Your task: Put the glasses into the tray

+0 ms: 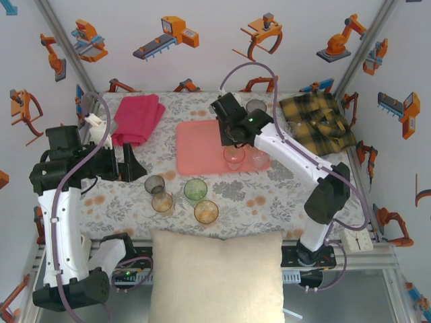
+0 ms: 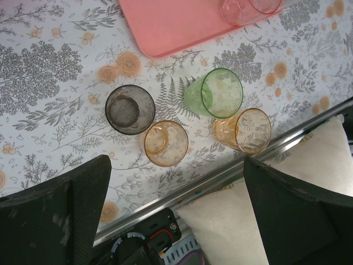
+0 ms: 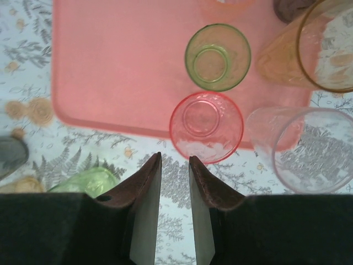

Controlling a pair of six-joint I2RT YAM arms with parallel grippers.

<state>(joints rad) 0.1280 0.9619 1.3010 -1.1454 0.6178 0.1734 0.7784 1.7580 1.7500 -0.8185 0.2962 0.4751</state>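
Note:
The salmon-pink tray (image 1: 199, 148) lies mid-table. My right gripper (image 3: 175, 157) hovers over its near edge, jaws a narrow gap apart with nothing between them. Just past its tips a pink glass (image 3: 206, 127) stands upright at the tray's near rim. A green glass (image 3: 217, 57) and an amber glass (image 3: 325, 44) stand on the tray, and a clear glass (image 3: 309, 149) is at its corner. On the tablecloth nearer me sit a grey glass (image 2: 130, 109), two amber ones (image 2: 165, 143) (image 2: 245, 131) and a green one (image 2: 215, 93). My left gripper (image 2: 176, 165) is open and empty, off to the left.
A folded magenta towel (image 1: 138, 118) lies back left, and a yellow plaid cloth (image 1: 316, 121) back right. A smoky glass (image 1: 256, 106) stands on the tray, toward the back. A cream cushion (image 1: 215, 276) lies against the table's near edge.

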